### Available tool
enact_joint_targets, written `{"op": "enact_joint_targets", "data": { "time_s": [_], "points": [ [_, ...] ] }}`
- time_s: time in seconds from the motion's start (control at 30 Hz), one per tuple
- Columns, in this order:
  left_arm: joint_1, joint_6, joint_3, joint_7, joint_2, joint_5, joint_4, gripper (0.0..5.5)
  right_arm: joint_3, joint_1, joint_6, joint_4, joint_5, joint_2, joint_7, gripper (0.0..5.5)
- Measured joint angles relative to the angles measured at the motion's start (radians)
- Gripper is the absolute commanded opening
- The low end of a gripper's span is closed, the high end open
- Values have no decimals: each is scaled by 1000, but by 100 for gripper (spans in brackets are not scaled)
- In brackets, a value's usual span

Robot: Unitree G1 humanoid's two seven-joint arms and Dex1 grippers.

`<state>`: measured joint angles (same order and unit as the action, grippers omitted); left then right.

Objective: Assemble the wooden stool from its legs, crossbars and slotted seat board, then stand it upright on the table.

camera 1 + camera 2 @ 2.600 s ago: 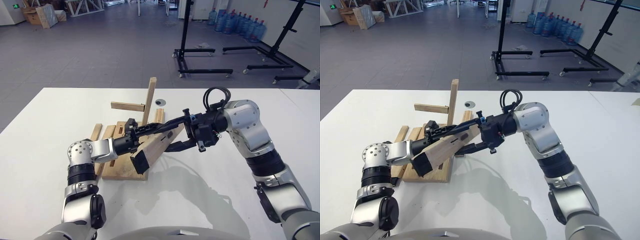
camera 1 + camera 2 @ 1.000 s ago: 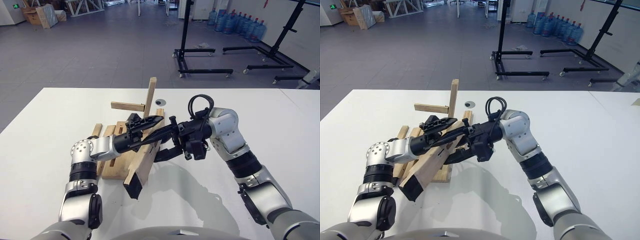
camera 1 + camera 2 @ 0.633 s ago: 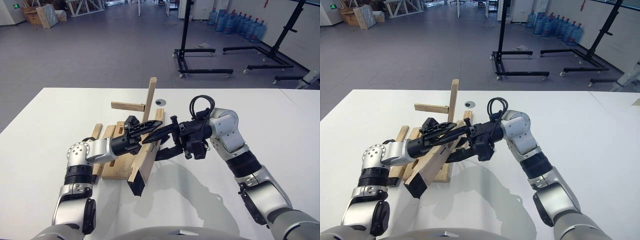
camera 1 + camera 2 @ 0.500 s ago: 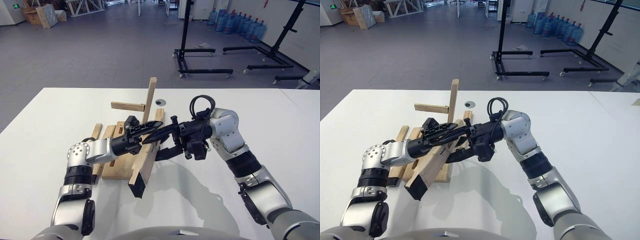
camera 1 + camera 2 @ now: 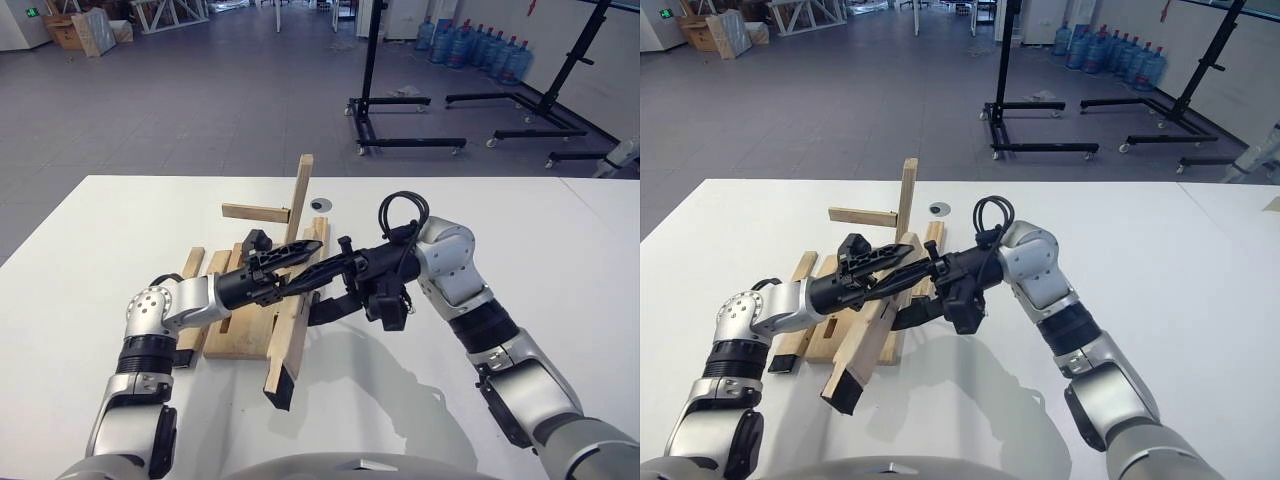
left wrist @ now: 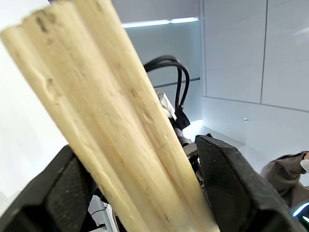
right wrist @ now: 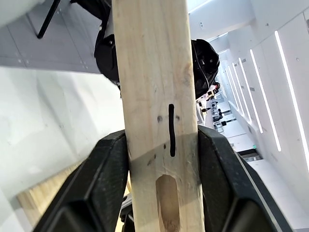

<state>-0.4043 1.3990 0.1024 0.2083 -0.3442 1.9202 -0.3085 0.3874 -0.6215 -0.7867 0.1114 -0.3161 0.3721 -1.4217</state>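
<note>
The left tool point(image 5: 298, 266) and the right tool point(image 5: 304, 304) reach in from opposite sides and both clamp the same wooden leg point(image 5: 290, 335) over the desk point(image 5: 90, 250). The leg hangs tilted, its black cap point(image 5: 279, 388) lowest and nearest the robot; whether the cap touches the desk or sits just above it cannot be told. The leg's upper end shows just beyond the crossed black fingers, but where each tool bites is hard to separate in the head views. The left wrist view shows pale wood wedged between two black fingers point(image 6: 227, 179), pressed on both sides. In the right wrist view the leg's face carries an oblong slot point(image 7: 166, 193) and a black pen mark point(image 7: 171, 130), again pinched between fingers point(image 7: 219, 183).

The slotted seat board point(image 5: 235, 340) lies flat on the desk under and to the left of the held leg; the leg covers part of its right edge. A second leg point(image 5: 803, 265) lies along the board's left side, partly covered by the left arm. Behind the tools an upright leg point(image 5: 301, 195) stands with a crossbar point(image 5: 254, 212) jutting to the left; its foot is hidden, so its seating in the board cannot be judged.
</note>
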Motion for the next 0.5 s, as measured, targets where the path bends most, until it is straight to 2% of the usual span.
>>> {"op": "enact_joint_targets", "data": {
  "time_s": [0.5],
  "points": [
    [-44, -75, -1, -16, -70, 12, -9, 238, 30, -114, -388, 273, 191, -22, 154, 201]
  ]
}}
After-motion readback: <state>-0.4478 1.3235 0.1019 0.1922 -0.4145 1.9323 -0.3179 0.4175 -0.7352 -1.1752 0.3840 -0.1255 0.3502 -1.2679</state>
